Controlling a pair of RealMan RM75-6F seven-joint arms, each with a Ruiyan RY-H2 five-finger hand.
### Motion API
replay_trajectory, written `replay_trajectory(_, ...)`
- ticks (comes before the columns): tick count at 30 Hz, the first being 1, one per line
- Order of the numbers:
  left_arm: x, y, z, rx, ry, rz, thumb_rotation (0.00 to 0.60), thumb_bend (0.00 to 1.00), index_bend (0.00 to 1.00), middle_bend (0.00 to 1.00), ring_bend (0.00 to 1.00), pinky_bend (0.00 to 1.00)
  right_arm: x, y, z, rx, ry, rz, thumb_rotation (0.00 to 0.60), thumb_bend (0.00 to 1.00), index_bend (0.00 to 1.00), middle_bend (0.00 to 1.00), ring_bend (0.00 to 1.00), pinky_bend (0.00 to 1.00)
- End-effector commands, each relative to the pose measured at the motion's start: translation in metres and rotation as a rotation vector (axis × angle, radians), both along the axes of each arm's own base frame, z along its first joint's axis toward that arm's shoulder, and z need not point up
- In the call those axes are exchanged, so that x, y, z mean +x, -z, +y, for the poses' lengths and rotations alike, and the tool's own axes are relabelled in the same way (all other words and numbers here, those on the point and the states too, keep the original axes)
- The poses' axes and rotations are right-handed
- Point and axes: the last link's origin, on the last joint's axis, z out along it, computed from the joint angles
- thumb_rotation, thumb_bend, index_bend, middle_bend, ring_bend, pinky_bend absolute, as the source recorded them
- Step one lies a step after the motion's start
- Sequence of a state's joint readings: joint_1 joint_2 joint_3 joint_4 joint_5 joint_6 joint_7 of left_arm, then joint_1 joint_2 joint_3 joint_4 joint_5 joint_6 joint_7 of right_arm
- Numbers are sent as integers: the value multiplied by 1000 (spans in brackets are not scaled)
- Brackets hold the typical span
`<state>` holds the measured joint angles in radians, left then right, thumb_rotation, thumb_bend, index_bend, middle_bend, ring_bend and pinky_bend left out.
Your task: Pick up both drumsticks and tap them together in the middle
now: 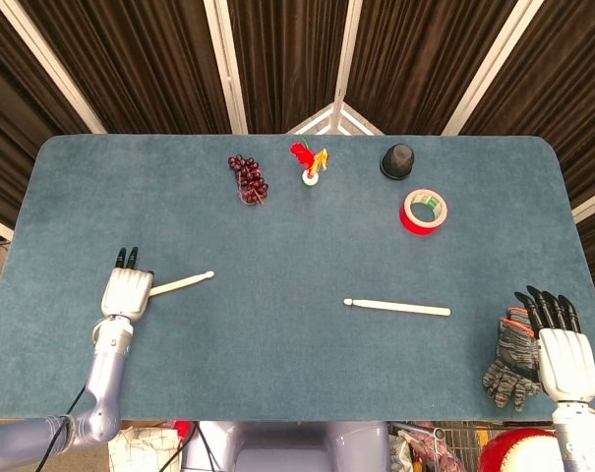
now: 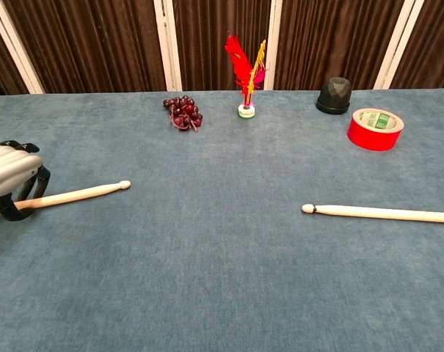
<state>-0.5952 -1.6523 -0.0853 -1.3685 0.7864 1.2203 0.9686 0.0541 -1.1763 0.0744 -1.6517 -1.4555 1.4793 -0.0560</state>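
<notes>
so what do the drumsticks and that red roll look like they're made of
Both drumsticks, the left drumstick in the left hand and the right drumstick lying on the table, look like pale, unpainted wood with a smooth matte finish and rounded tips. The red roll seems to be glossy plastic adhesive tape, judging by its sheen and pale core.

Dark grapes (image 1: pixel 248 178), feathered shuttlecock (image 1: pixel 310 161), black cap (image 1: pixel 397 161), red tape roll (image 1: pixel 424 211), grey glove (image 1: pixel 509 362)

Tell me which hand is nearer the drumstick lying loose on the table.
Right. The right hand sits at the table's near right edge, just beyond that drumstick's butt end. The left hand is far across the table, gripping the other drumstick.
</notes>
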Motion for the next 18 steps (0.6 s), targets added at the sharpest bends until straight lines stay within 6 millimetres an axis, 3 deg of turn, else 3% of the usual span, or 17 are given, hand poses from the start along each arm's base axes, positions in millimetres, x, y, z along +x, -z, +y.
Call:
replay_trajectory(1, -1, 0, 0, 4, -1, 8, 600, 516, 555, 546, 33, 0, 0, 0, 0, 0, 0, 1, 600, 257, 162, 117, 81, 0)
replay_trajectory(18, -1, -4, 1, 32, 20, 16, 600, 524, 561, 546, 42, 0, 0, 0, 0, -7, 0, 7, 600, 257, 162, 117, 82, 0)
